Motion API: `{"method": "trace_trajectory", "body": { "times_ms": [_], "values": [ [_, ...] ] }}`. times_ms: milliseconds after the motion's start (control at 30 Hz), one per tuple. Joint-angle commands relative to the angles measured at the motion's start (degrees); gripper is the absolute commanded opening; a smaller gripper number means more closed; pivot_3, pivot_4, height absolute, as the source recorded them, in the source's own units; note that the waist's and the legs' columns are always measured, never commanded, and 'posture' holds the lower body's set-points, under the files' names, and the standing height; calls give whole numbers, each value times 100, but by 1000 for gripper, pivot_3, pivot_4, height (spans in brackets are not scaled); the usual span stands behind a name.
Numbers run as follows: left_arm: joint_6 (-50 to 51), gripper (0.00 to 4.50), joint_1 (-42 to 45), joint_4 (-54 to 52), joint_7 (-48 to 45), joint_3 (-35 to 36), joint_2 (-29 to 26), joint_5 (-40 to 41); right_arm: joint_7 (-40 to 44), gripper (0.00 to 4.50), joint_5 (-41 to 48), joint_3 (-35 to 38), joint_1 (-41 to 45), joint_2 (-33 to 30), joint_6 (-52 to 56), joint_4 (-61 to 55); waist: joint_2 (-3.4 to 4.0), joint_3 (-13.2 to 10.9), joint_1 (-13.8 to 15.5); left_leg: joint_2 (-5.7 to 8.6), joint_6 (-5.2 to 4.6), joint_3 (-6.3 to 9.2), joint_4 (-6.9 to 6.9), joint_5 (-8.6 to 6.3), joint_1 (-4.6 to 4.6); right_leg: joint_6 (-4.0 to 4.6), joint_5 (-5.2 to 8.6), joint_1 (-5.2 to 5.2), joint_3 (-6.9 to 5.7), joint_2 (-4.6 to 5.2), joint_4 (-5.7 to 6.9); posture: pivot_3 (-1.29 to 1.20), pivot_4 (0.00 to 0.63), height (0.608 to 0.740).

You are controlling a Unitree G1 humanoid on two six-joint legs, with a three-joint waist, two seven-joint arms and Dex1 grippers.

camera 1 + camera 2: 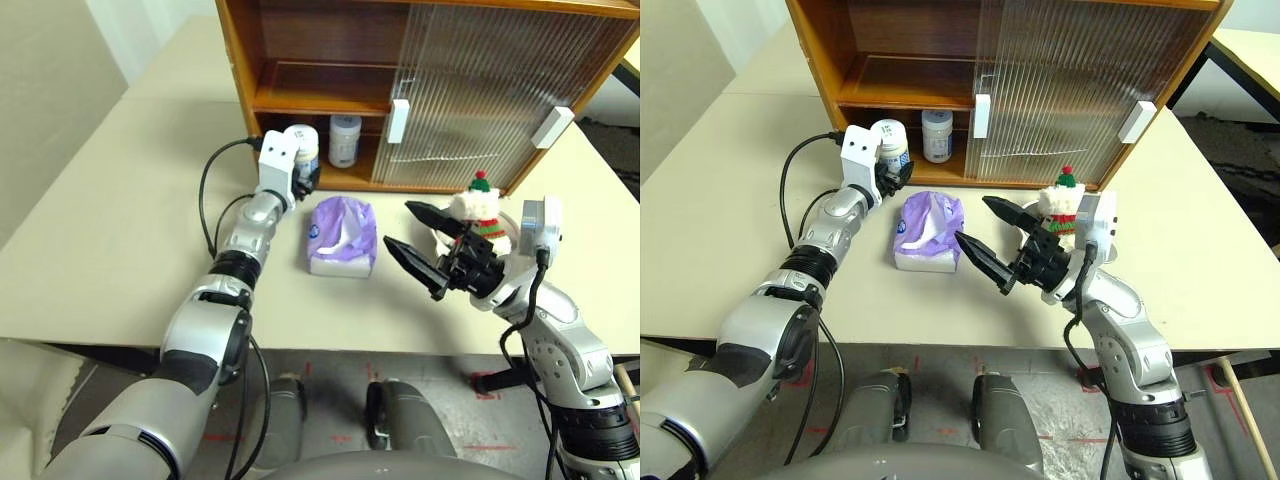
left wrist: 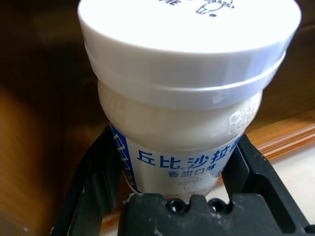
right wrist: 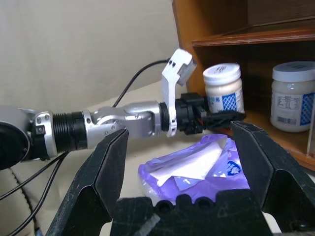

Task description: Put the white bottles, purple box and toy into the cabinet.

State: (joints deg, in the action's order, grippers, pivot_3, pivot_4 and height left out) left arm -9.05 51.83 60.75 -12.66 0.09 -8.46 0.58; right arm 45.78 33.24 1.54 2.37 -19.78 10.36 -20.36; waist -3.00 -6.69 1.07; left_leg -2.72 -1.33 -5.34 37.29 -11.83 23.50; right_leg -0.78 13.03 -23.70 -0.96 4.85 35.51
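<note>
While on show: two white bottles (image 1: 345, 140), one purple box (image 1: 342, 236), one toy (image 1: 484, 214).

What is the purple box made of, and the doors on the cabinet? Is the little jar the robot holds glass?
The purple box looks like soft, thin plastic wrap: it crinkles, shines and sags around its slit. The sliding doors seem to be ribbed see-through plastic or glass; the look leaves that open. The cabinet frame looks like glossy varnished wood, with grain showing. The jar in the left gripper looks like cloudy white plastic, not clear glass.

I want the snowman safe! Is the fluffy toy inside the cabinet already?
No, the toy stands on the table outside the cabinet, in front of its closed sliding door.
</note>
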Motion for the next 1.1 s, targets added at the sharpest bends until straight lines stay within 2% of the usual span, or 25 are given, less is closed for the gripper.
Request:
{"method": "trace_trajectory", "body": {
  "times_ms": [33,400,533,600,867,1000,1100],
  "values": [
    [-240,3185,338,343,175,19,35,-137,-78,4500,59,20,-8,-38,80,-119,-15,-24,1,0,0,0,0,0,3,0,0,-1,-3,0,-1,41,123,740],
    [-379,3178,940,1060,491,160,167,-170,-149,4500,198,353,64,-217,138,-71,-20,-188,0,-3,0,0,3,0,12,-6,-5,-5,-9,6,-4,29,149,740],
    [-314,3178,1126,1208,566,219,203,-149,-208,4500,230,394,-17,-251,176,-200,-19,-197,-5,-1,-2,0,0,1,36,-7,-4,-30,-9,6,-6,9,156,740],
    [-245,3178,1195,1280,590,241,238,-150,-237,4500,233,411,-68,-262,192,-260,-19,-198,-4,4,-30,2,9,18,86,-8,-8,-75,-9,1,3,2,157,740],
    [46,3178,1296,1433,686,287,312,-178,-325,4500,274,459,-208,-302,254,-427,-21,-211,-11,5,-33,0,12,20,86,-10,-9,-75,-10,1,2,-11,160,740],
    [83,4478,1305,1449,685,316,326,-183,-346,4500,315,460,-194,-301,274,-459,-21,-212,-19,3,-25,-1,21,15,85,-9,-14,-74,-12,1,4,-10,153,740],
    [102,4478,1300,1452,674,345,316,-189,-353,4500,367,473,-111,-299,269,-454,-21,-212,-18,3,-25,-2,28,14,85,-10,-17,-72,-12,1,6,-9,150,740]
  ]
}}
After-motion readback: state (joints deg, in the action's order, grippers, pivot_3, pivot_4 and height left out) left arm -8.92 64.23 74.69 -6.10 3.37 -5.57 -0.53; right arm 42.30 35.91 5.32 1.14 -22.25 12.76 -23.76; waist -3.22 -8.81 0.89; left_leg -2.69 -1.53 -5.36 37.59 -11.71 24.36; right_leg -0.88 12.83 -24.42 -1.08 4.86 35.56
